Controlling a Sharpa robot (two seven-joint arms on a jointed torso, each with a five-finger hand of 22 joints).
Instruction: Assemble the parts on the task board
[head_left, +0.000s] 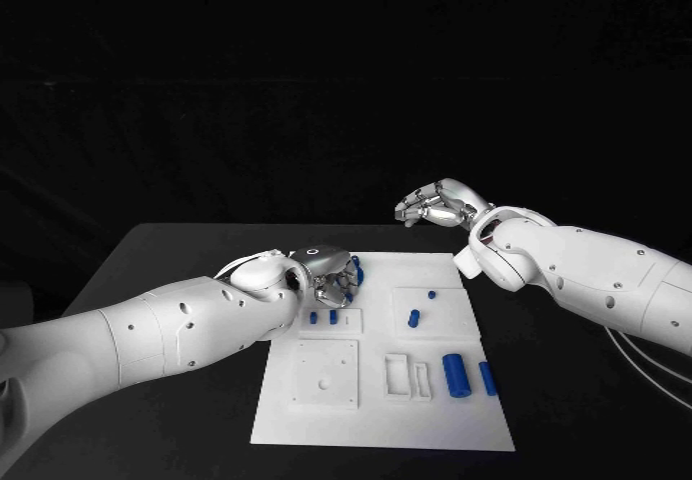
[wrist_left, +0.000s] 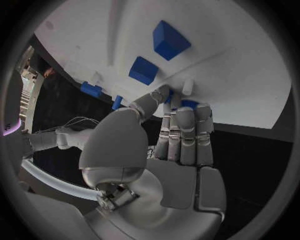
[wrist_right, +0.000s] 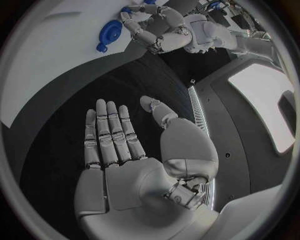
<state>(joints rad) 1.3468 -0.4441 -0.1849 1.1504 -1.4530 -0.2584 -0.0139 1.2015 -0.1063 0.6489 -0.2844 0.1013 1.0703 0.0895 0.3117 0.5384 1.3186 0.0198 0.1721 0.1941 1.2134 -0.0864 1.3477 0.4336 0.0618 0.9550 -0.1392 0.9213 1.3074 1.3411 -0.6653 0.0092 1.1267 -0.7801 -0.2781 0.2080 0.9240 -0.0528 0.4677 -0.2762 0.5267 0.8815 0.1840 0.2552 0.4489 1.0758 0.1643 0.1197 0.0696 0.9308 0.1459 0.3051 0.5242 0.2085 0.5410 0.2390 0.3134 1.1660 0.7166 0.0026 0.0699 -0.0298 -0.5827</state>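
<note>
The task board (head_left: 378, 425) lies flat in the middle of the black table (head_left: 159, 260), its long sides running from the near edge toward the far edge. The left hand (head_left: 326, 276) is at the board's far left corner, fingers bent down onto a blue part (head_left: 356, 266) there; whether it actually grips the part I cannot tell. In the left wrist view the fingertips (wrist_left: 187, 108) are on a small blue piece inside the board's edge. Other blue parts stand or lie on the board: two short pegs (head_left: 323, 317) near the left hand, and a thick cylinder (head_left: 456, 375) toward the near right. The right hand (head_left: 437, 207) hovers past the board's far right corner, off the board, empty, fingers straight and apart in its wrist view (wrist_right: 122, 165).
</note>
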